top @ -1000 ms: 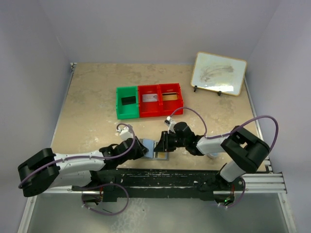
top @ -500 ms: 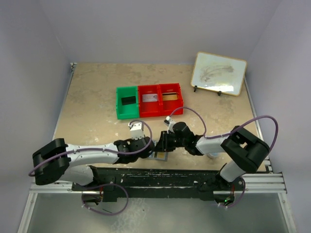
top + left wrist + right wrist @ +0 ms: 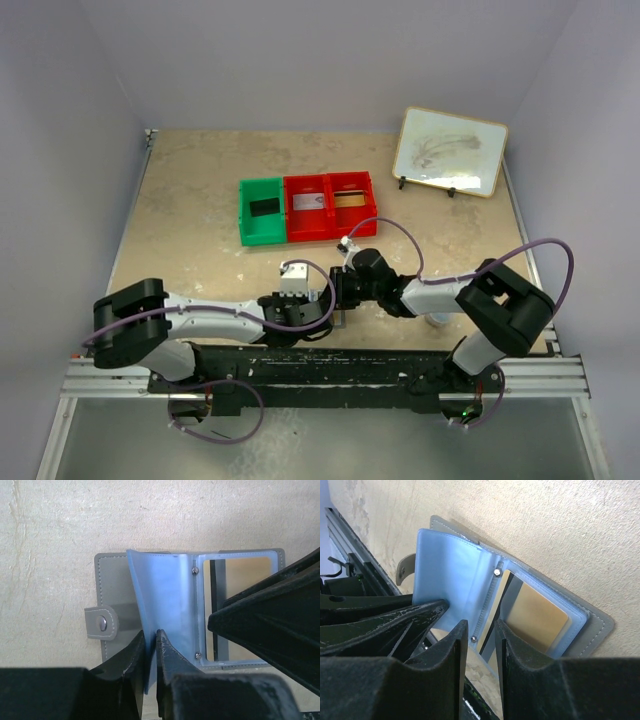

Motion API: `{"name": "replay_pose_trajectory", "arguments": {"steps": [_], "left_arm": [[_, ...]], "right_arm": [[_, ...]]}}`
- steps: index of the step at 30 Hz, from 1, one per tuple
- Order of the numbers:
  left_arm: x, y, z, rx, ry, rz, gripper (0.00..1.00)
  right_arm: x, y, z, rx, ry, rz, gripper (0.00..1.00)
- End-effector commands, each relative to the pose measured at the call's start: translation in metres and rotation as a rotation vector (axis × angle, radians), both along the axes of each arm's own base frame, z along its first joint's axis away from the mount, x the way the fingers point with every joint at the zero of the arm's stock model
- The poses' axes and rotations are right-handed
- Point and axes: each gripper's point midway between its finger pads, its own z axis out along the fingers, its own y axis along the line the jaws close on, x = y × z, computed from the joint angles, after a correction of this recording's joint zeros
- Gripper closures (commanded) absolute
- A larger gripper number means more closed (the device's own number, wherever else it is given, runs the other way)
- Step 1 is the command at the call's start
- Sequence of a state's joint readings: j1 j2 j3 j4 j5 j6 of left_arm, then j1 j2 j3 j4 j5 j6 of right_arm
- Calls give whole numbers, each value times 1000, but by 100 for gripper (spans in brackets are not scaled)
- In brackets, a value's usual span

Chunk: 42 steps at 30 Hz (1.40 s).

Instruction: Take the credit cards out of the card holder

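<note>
The card holder [image 3: 112,580] is a grey stitched wallet with a snap tab, lying open on the table near the front edge [image 3: 341,320]. My left gripper [image 3: 151,632] is shut on a blue translucent sleeve [image 3: 160,595] and holds it up on edge. Behind a window in the right half lies a gold credit card [image 3: 245,575] with a dark stripe, also seen in the right wrist view [image 3: 535,615]. My right gripper [image 3: 481,624] stands open at the holder's near edge, its jaws on either side of the riveted sleeve spine. Nothing is pinched between them.
A green bin [image 3: 262,210] and a red bin with two compartments [image 3: 330,222] stand mid-table, with cards lying in the red one. A framed whiteboard [image 3: 450,150] leans at the back right. The black base rail [image 3: 350,365] runs just in front of the holder.
My left arm has turned in place over the holder, and its gripper has closed on the blue sleeve and stood it up. The right gripper has stayed in place.
</note>
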<state>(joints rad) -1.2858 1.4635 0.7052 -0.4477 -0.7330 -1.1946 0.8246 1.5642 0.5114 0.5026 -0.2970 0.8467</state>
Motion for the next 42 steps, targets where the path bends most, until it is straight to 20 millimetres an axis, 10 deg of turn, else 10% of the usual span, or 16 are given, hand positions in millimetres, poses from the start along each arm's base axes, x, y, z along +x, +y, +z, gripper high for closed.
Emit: {"name": "replay_pose_trajectory", "arguments": {"steps": [1,7,18,31,42], "left_arm": [[2,-4,18,-70,-36,4,88],[6,-18,32,-181,-65,-8,68],[20,2,23,87,-85,9,100],[8,10,9,253,-111,-10,100],[25,-16,27,32,-80,-46,80]], "right_arm": [[-2,-22,-28,-133,34,-41,67],[-3,-21,-30,-123,40,-37,67],[-4,-19,-29,-115,46,-31,67],[0,-24,-30,-135,40,-73,65],[-2,-25,-37,-144,61,-75,65]]}}
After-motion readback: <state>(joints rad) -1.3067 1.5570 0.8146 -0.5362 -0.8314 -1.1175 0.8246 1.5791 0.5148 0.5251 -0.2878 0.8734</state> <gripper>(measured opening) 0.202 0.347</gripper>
